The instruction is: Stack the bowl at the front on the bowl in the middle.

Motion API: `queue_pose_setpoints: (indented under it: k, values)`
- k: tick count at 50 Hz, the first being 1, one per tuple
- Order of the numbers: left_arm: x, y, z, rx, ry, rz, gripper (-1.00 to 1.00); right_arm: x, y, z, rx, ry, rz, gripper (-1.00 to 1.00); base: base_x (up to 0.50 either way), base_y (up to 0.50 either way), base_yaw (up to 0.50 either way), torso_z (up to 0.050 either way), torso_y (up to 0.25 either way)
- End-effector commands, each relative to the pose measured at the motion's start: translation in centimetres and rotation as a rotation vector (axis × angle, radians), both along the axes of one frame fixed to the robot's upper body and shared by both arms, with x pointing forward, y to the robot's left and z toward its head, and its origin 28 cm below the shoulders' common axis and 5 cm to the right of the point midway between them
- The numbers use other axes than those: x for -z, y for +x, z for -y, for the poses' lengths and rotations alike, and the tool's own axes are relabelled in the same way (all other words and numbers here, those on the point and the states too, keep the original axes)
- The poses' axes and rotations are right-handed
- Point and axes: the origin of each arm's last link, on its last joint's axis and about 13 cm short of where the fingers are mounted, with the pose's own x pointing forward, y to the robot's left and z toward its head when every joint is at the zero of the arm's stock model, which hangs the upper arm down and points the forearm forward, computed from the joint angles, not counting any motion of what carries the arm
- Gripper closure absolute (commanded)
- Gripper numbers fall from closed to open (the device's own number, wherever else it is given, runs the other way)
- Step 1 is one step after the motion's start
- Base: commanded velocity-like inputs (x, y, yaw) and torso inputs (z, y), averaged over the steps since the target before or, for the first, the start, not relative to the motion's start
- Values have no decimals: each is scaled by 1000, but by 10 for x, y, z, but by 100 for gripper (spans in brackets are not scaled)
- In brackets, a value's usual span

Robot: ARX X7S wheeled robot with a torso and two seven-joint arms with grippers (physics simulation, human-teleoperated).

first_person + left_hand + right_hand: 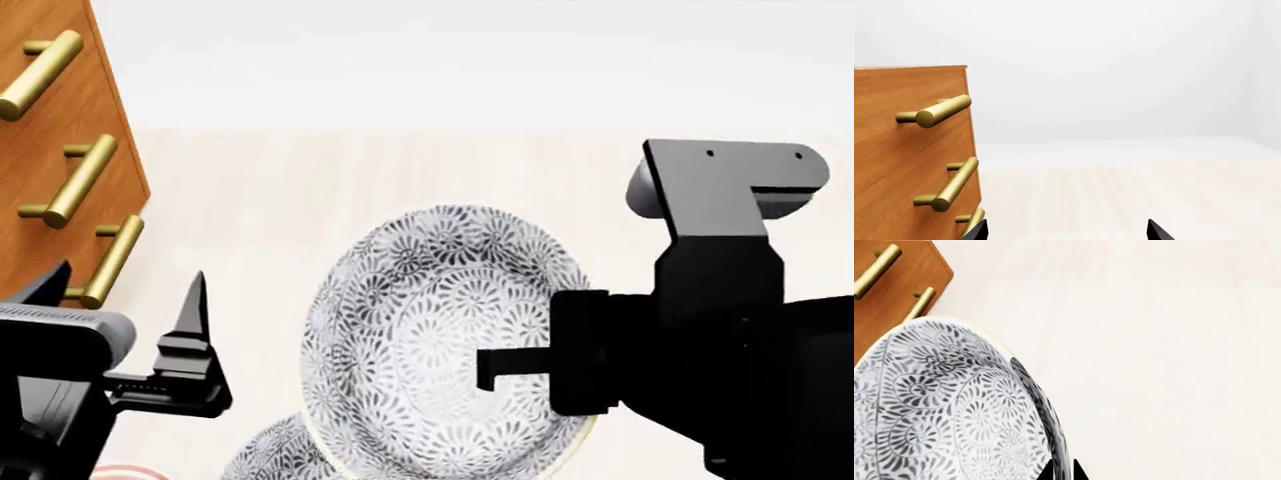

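Carry step of the stack, judged from the lift: the patterned bowl point(427, 340) hangs tilted on edge above the floor beside the wooden drawer cabinet point(54, 160), its rim pinched by the right gripper point(1062, 471); a second patterned bowl point(274, 455) peeps out below it, so levelling and lowering seem next; the left gripper point(127, 290) waits spread and empty
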Motion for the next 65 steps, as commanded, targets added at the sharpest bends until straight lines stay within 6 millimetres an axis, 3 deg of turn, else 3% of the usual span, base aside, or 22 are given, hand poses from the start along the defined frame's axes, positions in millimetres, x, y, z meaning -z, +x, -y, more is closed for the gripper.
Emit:
queue_pose_setpoints:
  k: [1, 15, 27, 39, 50, 57, 58, 65]
  values:
    - [-4, -1, -2, -4, -8, 9, -100, 14, -3, -19, -122, -15, -11, 100, 0, 0, 0, 0, 0]
    - [-5, -3, -1, -1, -10, 11, -100, 49, 6, -42, -247, -24, -79, 100, 0, 0, 0, 0, 0]
    - [-2, -2, -1, 2, -6, 4, -100, 66, 20, -44, -248, -6, -101, 100, 0, 0, 0, 0, 1]
    - [1, -2, -1, 4, -1, -1, -100, 94, 50, -47, -223, 21, -146, 100, 0, 0, 0, 0, 0]
    - [3, -3, 0, 8, 4, -5, -100, 118, 57, -52, -240, 30, -200, 100, 0, 0, 0, 0, 0]
    - [2, -3, 0, 11, 5, -7, -100, 120, 57, -52, -235, 38, -201, 100, 0, 0, 0, 0, 0]
    - [2, -3, 0, 12, 6, -6, -100, 120, 57, -52, -229, 45, -201, -100, 0, 0, 0, 0, 0]
    - [2, -4, 0, 16, 6, -7, -100, 121, 56, -51, -237, 36, -209, -100, 0, 0, 0, 0, 0]
